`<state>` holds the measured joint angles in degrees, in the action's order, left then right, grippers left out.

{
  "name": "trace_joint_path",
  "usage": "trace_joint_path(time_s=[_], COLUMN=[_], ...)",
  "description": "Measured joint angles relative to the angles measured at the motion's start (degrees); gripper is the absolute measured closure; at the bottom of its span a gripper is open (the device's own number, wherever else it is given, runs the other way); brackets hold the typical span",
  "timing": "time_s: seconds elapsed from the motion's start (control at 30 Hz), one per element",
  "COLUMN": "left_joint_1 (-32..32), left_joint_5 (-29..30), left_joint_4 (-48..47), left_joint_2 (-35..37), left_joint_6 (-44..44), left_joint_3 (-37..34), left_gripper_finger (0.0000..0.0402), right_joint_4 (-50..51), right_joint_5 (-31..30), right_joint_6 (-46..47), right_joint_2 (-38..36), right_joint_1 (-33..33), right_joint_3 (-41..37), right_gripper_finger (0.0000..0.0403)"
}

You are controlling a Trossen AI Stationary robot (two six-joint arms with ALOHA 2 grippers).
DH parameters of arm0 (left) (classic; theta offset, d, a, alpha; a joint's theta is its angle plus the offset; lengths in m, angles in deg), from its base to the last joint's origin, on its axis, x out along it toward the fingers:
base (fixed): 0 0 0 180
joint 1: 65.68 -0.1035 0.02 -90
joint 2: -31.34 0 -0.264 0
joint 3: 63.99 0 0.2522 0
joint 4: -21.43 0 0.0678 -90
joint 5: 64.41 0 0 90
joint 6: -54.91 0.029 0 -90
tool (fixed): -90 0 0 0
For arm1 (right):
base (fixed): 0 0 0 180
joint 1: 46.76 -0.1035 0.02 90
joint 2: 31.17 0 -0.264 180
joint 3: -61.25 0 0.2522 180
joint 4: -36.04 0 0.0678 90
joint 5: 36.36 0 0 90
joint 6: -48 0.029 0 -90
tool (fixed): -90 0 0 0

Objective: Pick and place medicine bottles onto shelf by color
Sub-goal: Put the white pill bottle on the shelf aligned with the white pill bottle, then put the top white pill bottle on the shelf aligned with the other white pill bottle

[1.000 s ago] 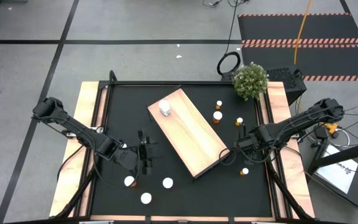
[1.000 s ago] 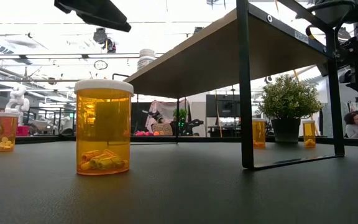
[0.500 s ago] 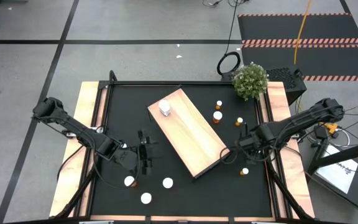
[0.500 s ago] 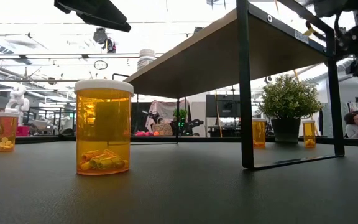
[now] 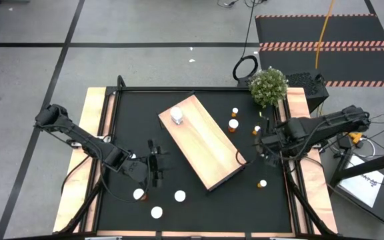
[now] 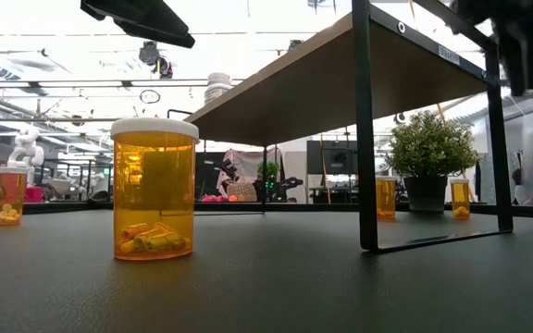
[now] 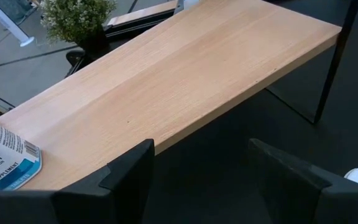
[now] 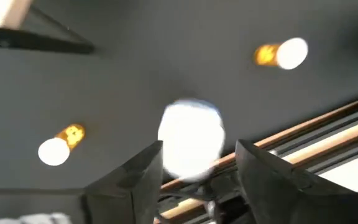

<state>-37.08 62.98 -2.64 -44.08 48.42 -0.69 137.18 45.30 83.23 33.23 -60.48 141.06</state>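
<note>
The light-wood shelf point(image 5: 203, 141) stands slantwise on black legs in the middle of the black table. One white bottle point(image 5: 177, 115) stands upright on its far end. Three orange bottles point(image 5: 233, 125) stand on the table right of the shelf, and another point(image 5: 263, 183) is nearer. Three white-capped bottles point(image 5: 157, 212) stand near the front left. My right gripper point(image 5: 263, 147) hovers right of the shelf with a blurred white bottle point(image 8: 191, 140) between its fingers. My left gripper point(image 5: 156, 163) is open, raised above the table left of the shelf, facing it. My right gripper has the white bottle point(image 8: 191, 140) between its two fingers point(image 8: 143, 171), one on each side. It comes from above, pointing down. The bottle is lifted clear of the table. The blur hides which part of the bottle the fingers are on.
A potted plant point(image 5: 269, 85) stands at the far right corner. Wooden side rails point(image 5: 299, 127) border the black table. The shelf's black legs point(image 6: 366, 139) stand on the table. In the low view a large orange bottle point(image 6: 154, 190) stands in the foreground.
My right gripper has risen and moved from the shelf's near right corner toward the far edge, and it shows blurred in the low view. The left arm and all the bottles on the table have stayed where they were.
</note>
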Motion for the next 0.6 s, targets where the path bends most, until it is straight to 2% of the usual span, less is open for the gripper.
trace_joint_path(time_s=[0.17, 0.33, 0.43, 0.6], left_joint_1=[0.02, 0.02, 0.02, 0.02], left_joint_5=[0.00, 0.00, 0.00, 0.00], left_joint_4=[-0.30, -0.68, -0.67, -0.54], left_joint_2=[0.00, 0.00, -0.01, -0.02], left_joint_6=[-0.71, -1.08, -0.94, -0.82], left_joint_3=[0.00, 0.00, 0.00, 0.00], left_gripper_finger=[0.0144, 0.0144, 0.0144, 0.0144], right_joint_4=[-1.16, -3.89, -4.73, -6.96], right_joint_5=[-1.07, -0.96, -0.81, -3.38], right_joint_6=[-3.11, 0.45, 3.84, 10.88], right_joint_2=[0.00, 0.07, 0.15, 0.15], right_joint_1=[2.80, 4.94, 7.08, 13.08], right_joint_3=[1.83, -2.80, -7.41, -14.71], right_gripper_finger=[0.0245, 0.0269, 0.0266, 0.0238])
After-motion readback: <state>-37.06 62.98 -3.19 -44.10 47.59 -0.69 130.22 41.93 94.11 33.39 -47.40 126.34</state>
